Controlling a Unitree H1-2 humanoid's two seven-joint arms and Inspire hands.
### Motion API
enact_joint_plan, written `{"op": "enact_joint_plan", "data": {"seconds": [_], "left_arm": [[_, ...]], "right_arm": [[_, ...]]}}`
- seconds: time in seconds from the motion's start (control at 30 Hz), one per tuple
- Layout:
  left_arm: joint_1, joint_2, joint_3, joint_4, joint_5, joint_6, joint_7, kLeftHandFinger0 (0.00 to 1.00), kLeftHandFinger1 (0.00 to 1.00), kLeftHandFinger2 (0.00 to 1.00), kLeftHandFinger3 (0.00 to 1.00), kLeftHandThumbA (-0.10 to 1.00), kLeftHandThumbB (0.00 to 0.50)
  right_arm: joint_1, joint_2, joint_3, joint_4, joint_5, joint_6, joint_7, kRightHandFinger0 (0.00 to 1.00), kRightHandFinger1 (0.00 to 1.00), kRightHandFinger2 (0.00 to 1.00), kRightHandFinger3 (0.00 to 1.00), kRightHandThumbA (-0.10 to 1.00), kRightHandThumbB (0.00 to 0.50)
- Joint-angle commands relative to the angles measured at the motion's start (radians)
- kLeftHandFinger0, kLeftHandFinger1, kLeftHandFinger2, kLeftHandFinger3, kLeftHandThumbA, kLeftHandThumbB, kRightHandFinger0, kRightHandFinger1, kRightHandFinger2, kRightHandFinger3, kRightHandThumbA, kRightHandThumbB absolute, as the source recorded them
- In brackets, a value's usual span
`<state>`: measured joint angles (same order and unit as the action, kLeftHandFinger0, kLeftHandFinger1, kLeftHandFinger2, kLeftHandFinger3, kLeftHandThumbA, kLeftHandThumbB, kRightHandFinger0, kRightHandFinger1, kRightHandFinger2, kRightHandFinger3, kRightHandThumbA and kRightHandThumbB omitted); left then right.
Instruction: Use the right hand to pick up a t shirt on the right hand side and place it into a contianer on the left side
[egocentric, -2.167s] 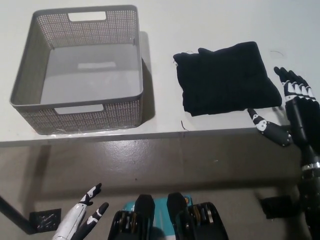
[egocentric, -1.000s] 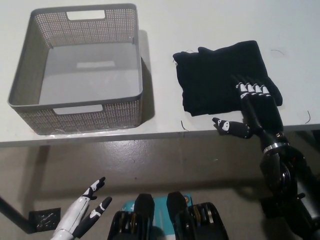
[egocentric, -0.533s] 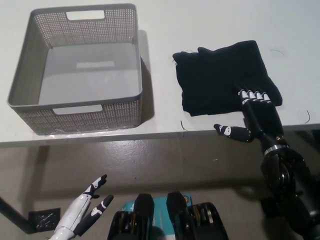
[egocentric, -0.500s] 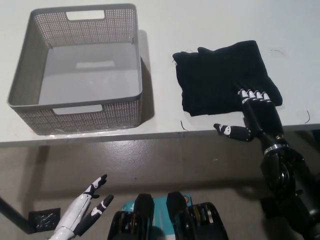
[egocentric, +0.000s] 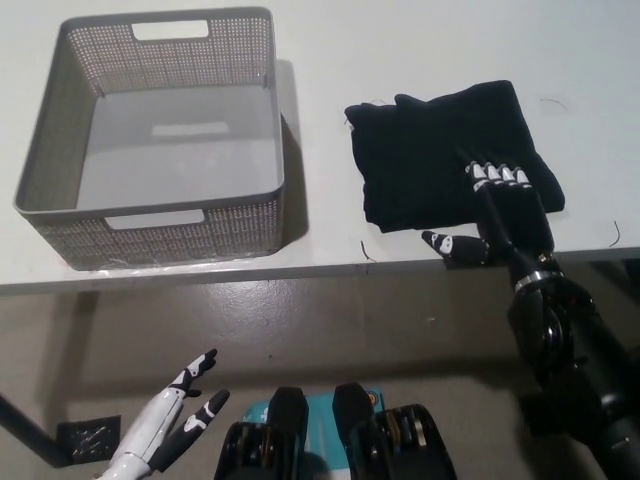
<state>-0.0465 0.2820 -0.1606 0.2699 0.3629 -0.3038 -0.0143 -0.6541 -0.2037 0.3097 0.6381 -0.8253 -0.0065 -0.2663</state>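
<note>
A folded black t-shirt (egocentric: 440, 150) lies on the white table (egocentric: 420, 50), right of centre and close to the front edge. My black right hand (egocentric: 500, 215) is open above the shirt's front right corner, fingers stretched out flat over the cloth, thumb pointing left along the table edge. It holds nothing. A grey perforated basket (egocentric: 60, 215) stands empty at the left of the table. My white left hand (egocentric: 170, 425) rests open low at the lower left, below the table.
The table's front edge (egocentric: 300, 270) runs across the middle of the view, with brownish floor below it. A bare strip of table separates the basket from the shirt.
My right hand came in from the right of the shirt to over its front right corner, and since half a second ago has edged a little further up and left. The shirt has not moved.
</note>
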Motion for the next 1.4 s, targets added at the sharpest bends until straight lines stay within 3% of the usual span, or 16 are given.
{"op": "enact_joint_plan", "data": {"seconds": [0.0,0.03,0.1,0.13,0.2,0.23,0.27,0.3,0.33,0.5,0.67,0.73,0.9,0.97,1.1,1.37], "left_arm": [[-0.011,0.018,0.004,-0.027,0.007,0.0,-0.006,0.89,1.0,1.0,1.0,1.0,0.362],[-0.011,0.018,0.004,-0.027,0.007,0.0,-0.006,0.89,1.0,1.0,1.0,1.0,0.362],[-0.012,0.016,0.008,-0.024,-0.007,-0.013,-0.007,0.87,0.99,1.0,1.0,1.0,0.356],[-0.012,0.015,0.009,-0.027,-0.01,-0.011,-0.01,0.87,0.99,1.0,1.0,1.0,0.356],[-0.007,0.016,0.009,-0.038,-0.013,0.0,-0.017,0.88,1.0,1.0,1.0,1.0,0.345],[-0.006,0.016,0.009,-0.038,-0.011,-0.001,-0.018,0.87,1.0,1.0,1.0,1.0,0.347],[-0.004,0.017,0.008,-0.037,-0.008,-0.002,-0.017,0.87,1.0,1.0,1.0,1.0,0.341],[-0.004,0.017,0.009,-0.037,-0.008,-0.002,-0.018,0.87,1.0,1.0,1.0,1.0,0.341],[-0.003,0.015,0.01,-0.04,-0.007,0.002,-0.016,0.86,0.99,1.0,1.0,1.0,0.333],[-0.005,0.011,0.013,-0.035,-0.011,-0.006,-0.013,0.88,1.0,1.0,1.0,1.0,0.332],[-0.002,0.011,0.015,-0.035,-0.013,-0.009,-0.014,0.9,1.0,1.0,1.0,1.0,0.307],[-0.002,0.009,0.016,-0.031,-0.011,-0.009,-0.009,0.88,0.99,1.0,1.0,1.0,0.317],[-0.006,0.006,0.016,-0.019,-0.003,-0.025,0.002,0.88,0.99,1.0,1.0,1.0,0.306],[-0.003,0.008,0.014,-0.027,-0.003,-0.018,-0.003,0.89,1.0,1.0,1.0,1.0,0.301],[-0.002,0.005,0.014,-0.026,-0.004,-0.012,-0.004,0.87,0.99,1.0,1.0,1.0,0.3],[0.003,0.005,0.007,-0.016,0.013,-0.019,0.003,0.86,0.99,1.0,1.0,1.0,0.335]], "right_arm": [[-0.072,0.011,0.005,0.016,0.026,-0.059,-0.067,1.0,1.0,1.0,1.0,0.88,0.452],[-0.072,0.011,0.006,0.017,0.026,-0.059,-0.068,1.0,1.0,1.0,1.0,0.87,0.452],[-0.078,0.033,-0.021,0.062,0.067,-0.139,-0.147,1.0,1.0,1.0,1.0,0.4,0.336],[-0.082,0.038,-0.025,0.082,0.071,-0.159,-0.18,1.0,1.0,1.0,1.0,0.28,0.367],[-0.082,0.052,-0.05,0.105,0.112,-0.216,-0.213,1.0,1.0,1.0,1.0,-0.02,0.304],[-0.084,0.061,-0.068,0.129,0.141,-0.278,-0.252,1.0,1.0,1.0,1.0,-0.1,0.283],[-0.086,0.073,-0.09,0.146,0.156,-0.271,-0.274,0.81,0.85,0.89,0.84,-0.1,0.239],[-0.088,0.075,-0.093,0.151,0.156,-0.273,-0.278,0.76,0.79,0.84,0.78,-0.1,0.221],[-0.093,0.08,-0.104,0.165,0.165,-0.269,-0.281,0.6,0.62,0.73,0.67,-0.1,0.231],[-0.105,0.086,-0.129,0.218,0.174,-0.319,-0.342,0.44,0.49,0.64,0.62,-0.1,0.239],[-0.105,0.083,-0.134,0.237,0.187,-0.35,-0.355,0.48,0.53,0.67,0.65,-0.1,0.208],[-0.105,0.08,-0.132,0.246,0.19,-0.364,-0.372,0.5,0.55,0.67,0.67,-0.1,0.242],[-0.122,0.08,-0.131,0.272,0.199,-0.375,-0.398,0.55,0.55,0.66,0.68,-0.1,0.244],[-0.137,0.083,-0.14,0.272,0.213,-0.385,-0.408,0.54,0.53,0.65,0.67,-0.1,0.224],[-0.208,0.085,-0.164,0.263,0.245,-0.389,-0.41,0.43,0.49,0.63,0.64,-0.1,0.266],[-0.365,0.09,-0.194,0.228,0.264,-0.356,-0.402,0.44,0.5,0.65,0.64,-0.1,0.252]]}}
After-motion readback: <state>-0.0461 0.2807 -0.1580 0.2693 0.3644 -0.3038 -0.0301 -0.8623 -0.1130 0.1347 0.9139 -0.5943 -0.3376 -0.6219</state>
